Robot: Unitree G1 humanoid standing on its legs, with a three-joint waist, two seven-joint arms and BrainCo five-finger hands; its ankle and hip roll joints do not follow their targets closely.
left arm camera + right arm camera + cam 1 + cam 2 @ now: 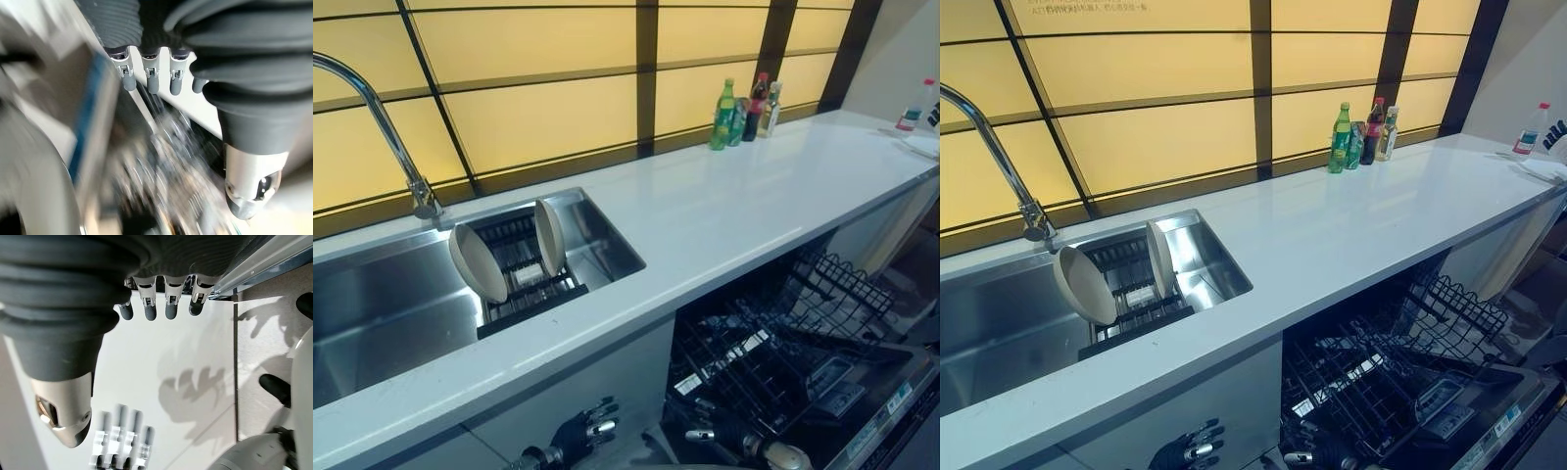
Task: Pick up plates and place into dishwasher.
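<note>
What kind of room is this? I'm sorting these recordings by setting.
Most likely a kitchen: a stainless steel sink with a curved chrome tap holds pale round plates on a dark rack, and an open dishwasher with black wire racks sits under the long white countertop.

two plates point(478, 262) point(549, 236) in the sink rack point(524, 284); three bottles point(723, 115) point(756, 107) point(770, 109) grouped, one bottle point(912, 113) apart

Two plates point(478, 262) point(549, 236) stand on edge in a rack point(524, 284) inside the sink point(372, 313), at the counter's point(724, 215) left end. Faucet point(372, 117) behind the sink. Bottles point(744, 110) at the counter's back edge, right. Dishwasher racks point(783, 343) below the counter, right.
</note>
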